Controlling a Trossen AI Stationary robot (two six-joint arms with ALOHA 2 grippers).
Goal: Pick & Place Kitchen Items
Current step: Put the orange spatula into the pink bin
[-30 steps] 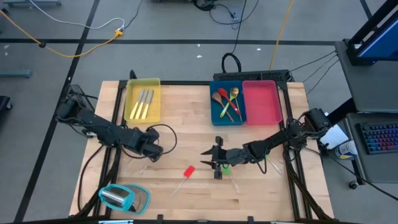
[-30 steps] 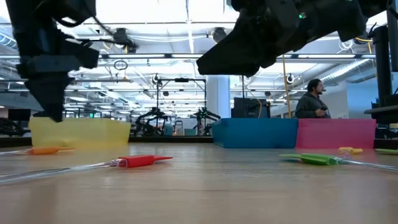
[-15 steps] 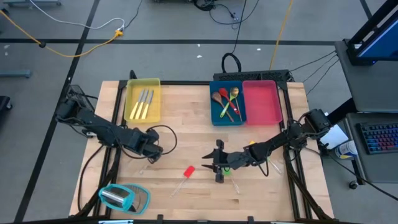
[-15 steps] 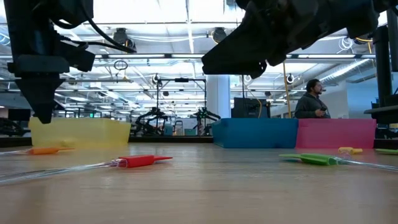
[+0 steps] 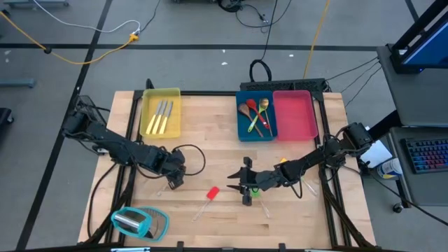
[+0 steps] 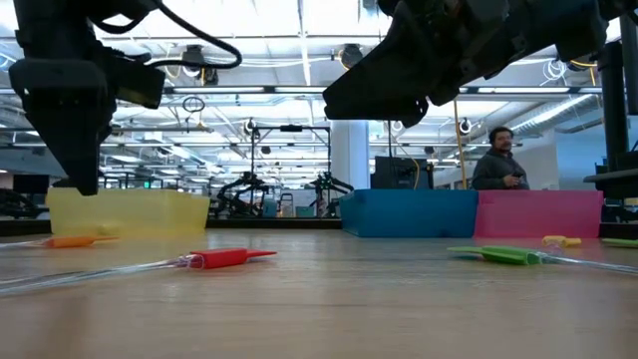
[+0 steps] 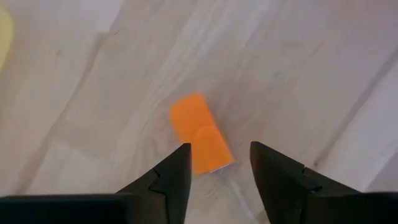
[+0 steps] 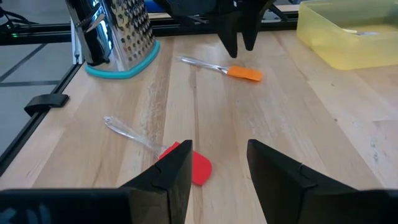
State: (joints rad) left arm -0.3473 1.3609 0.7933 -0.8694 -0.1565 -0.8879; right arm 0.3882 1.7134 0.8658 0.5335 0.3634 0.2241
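An orange-headed spatula (image 7: 198, 134) lies flat on the wooden table, and my left gripper (image 7: 217, 168) hangs over it, pointing down, open, with a finger on either side of the head and above it. In the high view this gripper (image 5: 173, 178) is left of centre. A red-headed spatula (image 5: 212, 192) with a clear handle lies at mid-table. My right gripper (image 5: 245, 185) stands open just right of it, held almost level over a green spatula (image 6: 508, 255). In the right wrist view the red head (image 8: 191, 167) lies between my open fingers, below them.
A yellow tray (image 5: 162, 112) with silver cutlery stands at the far left. A blue tray (image 5: 255, 115) with spoons and a pink tray (image 5: 294, 115) stand at the far right. A teal-and-clear grater (image 5: 136, 222) sits near the front left corner. A small yellow piece (image 6: 561, 240) lies right of the green spatula.
My left gripper has rolled about its own axis and tipped over the orange spatula, staying in about the same spot. The spatulas have not moved.
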